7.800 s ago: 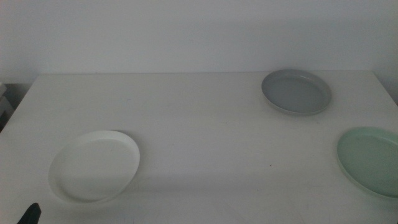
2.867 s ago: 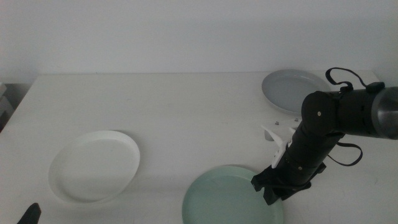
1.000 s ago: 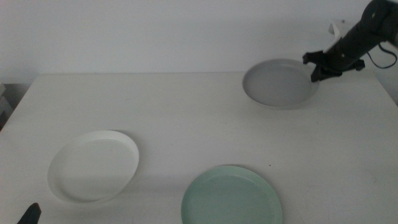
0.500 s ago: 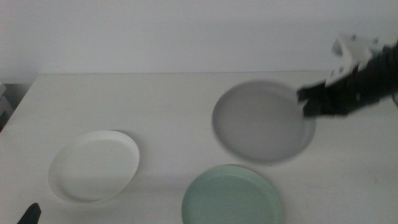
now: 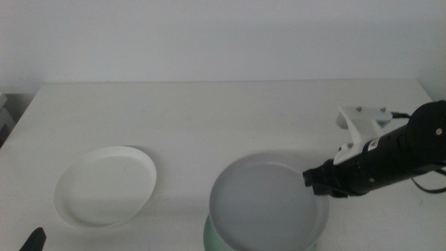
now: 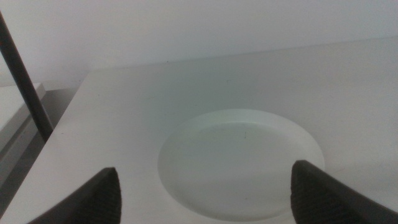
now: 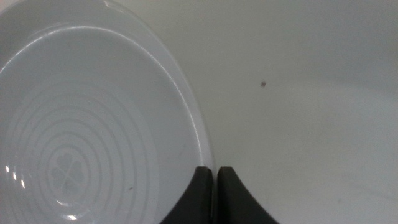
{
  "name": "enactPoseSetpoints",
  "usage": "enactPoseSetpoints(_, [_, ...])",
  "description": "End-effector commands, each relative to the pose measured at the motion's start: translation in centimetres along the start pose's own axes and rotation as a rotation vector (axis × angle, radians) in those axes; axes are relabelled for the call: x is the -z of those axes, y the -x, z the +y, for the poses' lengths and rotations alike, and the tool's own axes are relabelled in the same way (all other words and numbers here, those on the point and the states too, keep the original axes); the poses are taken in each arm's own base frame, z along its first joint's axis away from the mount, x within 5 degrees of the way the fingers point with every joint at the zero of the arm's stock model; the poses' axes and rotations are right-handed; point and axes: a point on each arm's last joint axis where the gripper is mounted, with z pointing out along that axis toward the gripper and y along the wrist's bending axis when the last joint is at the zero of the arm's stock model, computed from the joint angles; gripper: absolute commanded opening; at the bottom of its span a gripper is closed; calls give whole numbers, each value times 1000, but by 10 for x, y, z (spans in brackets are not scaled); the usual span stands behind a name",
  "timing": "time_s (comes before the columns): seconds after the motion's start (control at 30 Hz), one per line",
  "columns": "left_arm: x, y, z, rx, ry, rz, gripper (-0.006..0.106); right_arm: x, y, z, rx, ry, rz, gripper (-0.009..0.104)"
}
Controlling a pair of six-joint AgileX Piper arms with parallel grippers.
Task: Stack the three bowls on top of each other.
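My right gripper (image 5: 319, 183) is shut on the right rim of the grey bowl (image 5: 268, 203) and holds it over the mint green bowl (image 5: 211, 239), of which only a sliver shows below it at the table's front. In the right wrist view the jaws pinch the grey bowl's rim (image 7: 202, 140). The white bowl (image 5: 106, 185) sits at the front left; it also shows in the middle of the left wrist view (image 6: 239, 163). My left gripper (image 5: 31, 240) waits at the bottom left corner with its jaws wide open, short of the white bowl.
The white table (image 5: 209, 118) spreads back to a pale wall. My right arm's dark body (image 5: 397, 153) with a white bracket reaches in from the right. A dark rod (image 6: 22, 74) stands past the table's left edge in the left wrist view.
My right gripper has carried the grey bowl from the back right down toward the front, and it now hangs over the mint green bowl. The white bowl and the left gripper have not moved.
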Motion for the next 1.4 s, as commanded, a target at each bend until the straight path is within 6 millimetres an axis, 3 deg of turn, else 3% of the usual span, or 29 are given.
enactPoseSetpoints(0.0, [2, 8, 1, 11, 7, -89, 105, 6, 5, 6, 4, 17, -64, -1])
enactPoseSetpoints(0.2, [2, 8, 1, 11, 7, -89, 105, -13, -3, 12, 30, 16, 0, -1])
enactPoseSetpoints(0.5, [2, 8, 1, 11, 7, -89, 105, -20, -4, 12, 52, 5, 9, 2])
enactPoseSetpoints(0.73, [2, 8, 1, 11, 7, -89, 105, -9, -6, 17, 56, 26, 48, 37])
enactPoseSetpoints(0.83, [2, 8, 1, 11, 7, -89, 105, 20, 1, 25, 95, 52, -50, 47])
enactPoseSetpoints(1.0, [2, 8, 1, 11, 7, -89, 105, 85, -1, 37, 194, 100, -235, 50])
enactPoseSetpoints(1.17, [2, 8, 1, 11, 7, -89, 105, 157, -24, 43, 302, 127, -434, 50])
enactPoseSetpoints(1.37, [2, 8, 1, 11, 7, -89, 105, 218, -63, 43, 439, 136, -607, 50])
